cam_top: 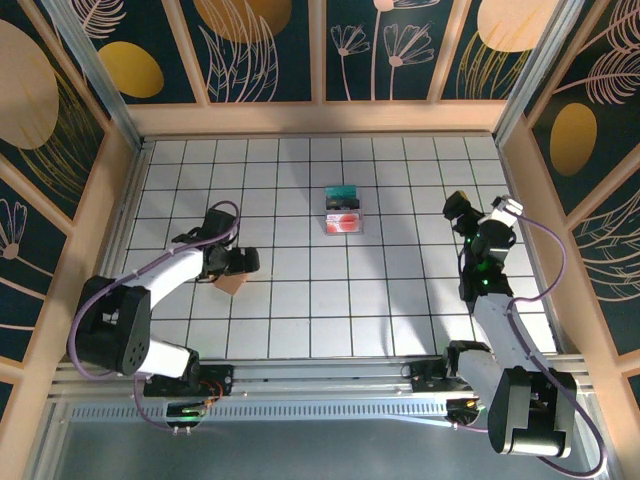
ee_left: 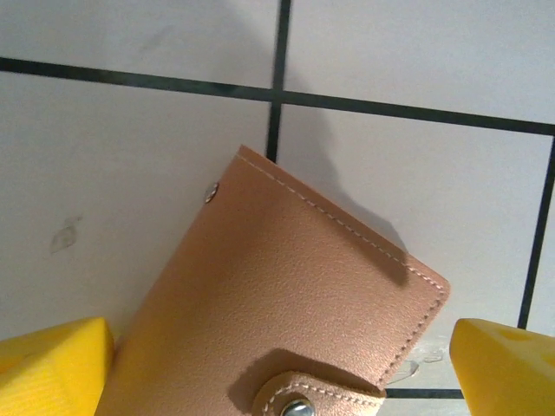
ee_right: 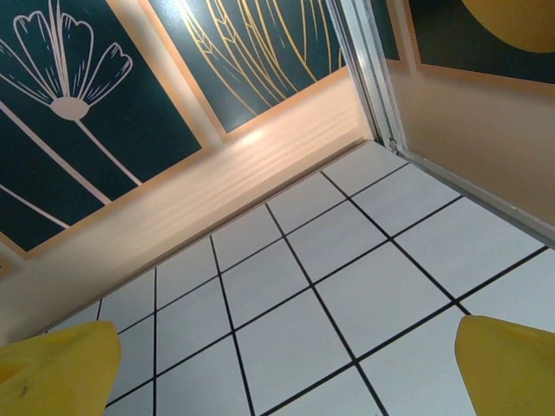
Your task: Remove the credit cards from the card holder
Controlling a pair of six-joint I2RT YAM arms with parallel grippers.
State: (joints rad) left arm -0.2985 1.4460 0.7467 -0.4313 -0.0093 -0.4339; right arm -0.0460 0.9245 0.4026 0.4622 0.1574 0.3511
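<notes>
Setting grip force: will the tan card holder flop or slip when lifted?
The card holder looks like stitched leather with its tab snapped shut, so probably semi-stiff, not floppy. Its grained surface likely resists slipping. Thin, so probably light.

Card holder lies left of, and nearer than, the credit cards.

Tan card holder snapped shut, L side; credit cards ctr table.

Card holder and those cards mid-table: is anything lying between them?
In the top view, bare white tiles lie between the card holder and the credit cards; nothing else.
</notes>
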